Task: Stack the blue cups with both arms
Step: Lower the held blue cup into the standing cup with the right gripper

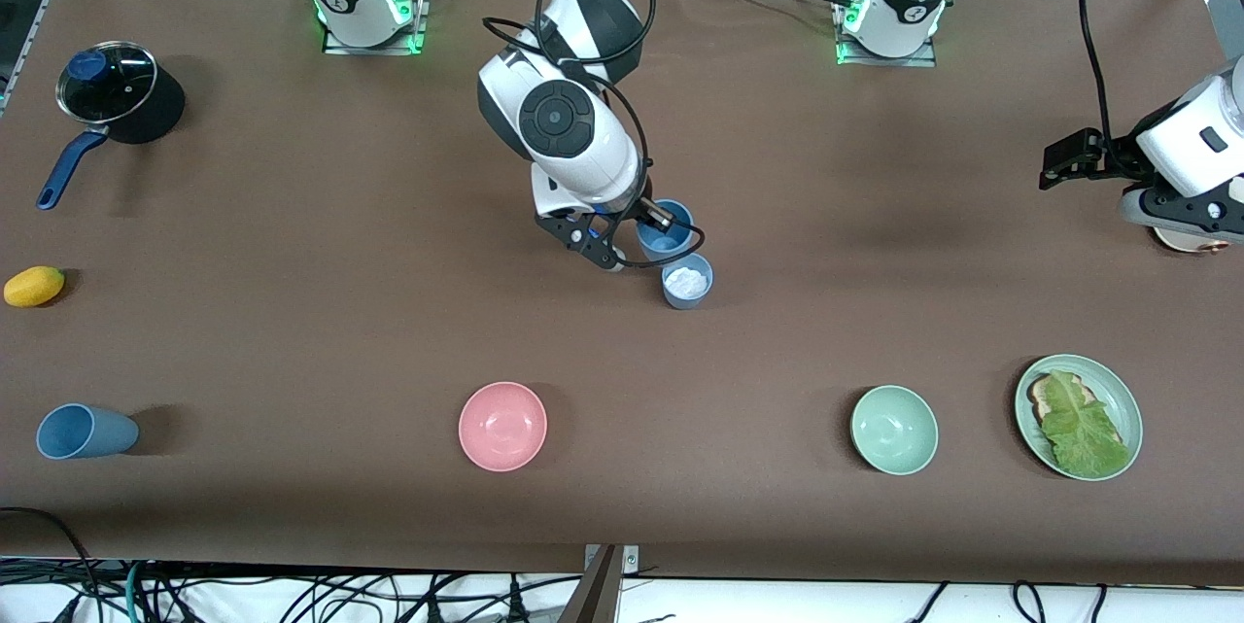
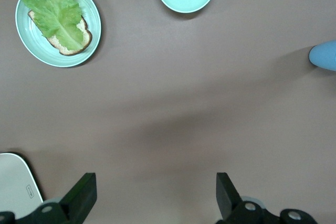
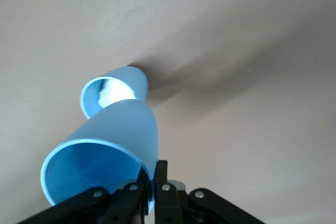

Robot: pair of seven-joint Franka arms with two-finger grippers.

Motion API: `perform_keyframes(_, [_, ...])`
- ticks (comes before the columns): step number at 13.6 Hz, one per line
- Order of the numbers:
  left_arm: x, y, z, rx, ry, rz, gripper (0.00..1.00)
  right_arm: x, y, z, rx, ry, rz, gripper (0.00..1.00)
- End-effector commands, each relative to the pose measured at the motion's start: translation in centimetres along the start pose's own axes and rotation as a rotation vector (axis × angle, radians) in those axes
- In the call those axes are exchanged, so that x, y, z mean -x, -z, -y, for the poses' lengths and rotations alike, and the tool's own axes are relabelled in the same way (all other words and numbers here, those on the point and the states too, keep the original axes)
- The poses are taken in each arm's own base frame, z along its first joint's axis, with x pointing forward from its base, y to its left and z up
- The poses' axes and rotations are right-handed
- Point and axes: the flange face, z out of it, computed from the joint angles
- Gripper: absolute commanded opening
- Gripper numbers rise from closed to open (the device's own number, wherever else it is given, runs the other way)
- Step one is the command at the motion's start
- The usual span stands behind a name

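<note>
Right gripper [image 1: 614,232] pinches the bright blue cup [image 1: 665,227] by its rim, tilted toward the greyer cup [image 1: 687,281] for nesting; left gripper [image 2: 155,192], fingers wide and empty, waits over bare table [image 2: 173,114].

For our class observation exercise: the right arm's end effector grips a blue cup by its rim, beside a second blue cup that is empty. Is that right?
Not quite. The second blue cup is not empty: the front view shows something white inside it. The rest holds: the right end effector grips the rim of a blue cup beside it.
</note>
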Motion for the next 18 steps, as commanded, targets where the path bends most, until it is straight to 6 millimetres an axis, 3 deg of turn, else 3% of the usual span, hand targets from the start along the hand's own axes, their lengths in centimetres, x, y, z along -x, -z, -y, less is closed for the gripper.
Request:
perform_keyframes(1, [0.6,0.4,-0.2,0.022,-0.013,0.001,1.0,0.4,-0.5,1.5,-0.061,-0.035,0.004,0.0])
perform_keyframes(18, [0.6,0.3,-0.1,0.038,-0.015,-0.001,1.0,-0.8,-3.9,1.7,-0.08,-0.054,-0.005,0.0])
